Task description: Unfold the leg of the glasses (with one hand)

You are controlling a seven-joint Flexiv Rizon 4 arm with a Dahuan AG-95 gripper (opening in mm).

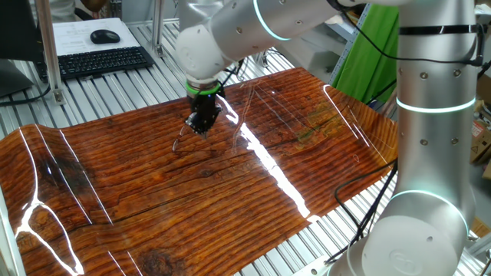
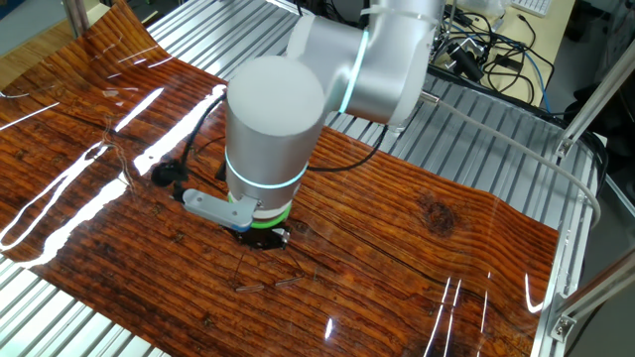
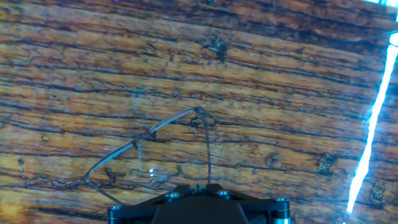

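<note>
The glasses (image 3: 163, 126) lie on the wood-grain table, thin dark wire with a faint clear lens. In the hand view the front frame runs from the hinge down to the left. One leg (image 3: 208, 149) runs from the hinge straight down towards my gripper (image 3: 198, 185). The jaws are closed together above that leg. In one fixed view my gripper (image 1: 201, 124) points down at the table, with the glasses (image 1: 180, 141) as a thin arc just left of it. In the other fixed view the fingers and the glasses show just below the wrist.
The wood-grain mat (image 1: 153, 199) covers a slatted metal table (image 1: 115, 92). A keyboard (image 1: 100, 60) and mouse (image 1: 104, 36) sit at the back left. A black cable (image 2: 189, 159) hangs from the arm near the wrist. Bright light streaks (image 3: 373, 124) cross the surface.
</note>
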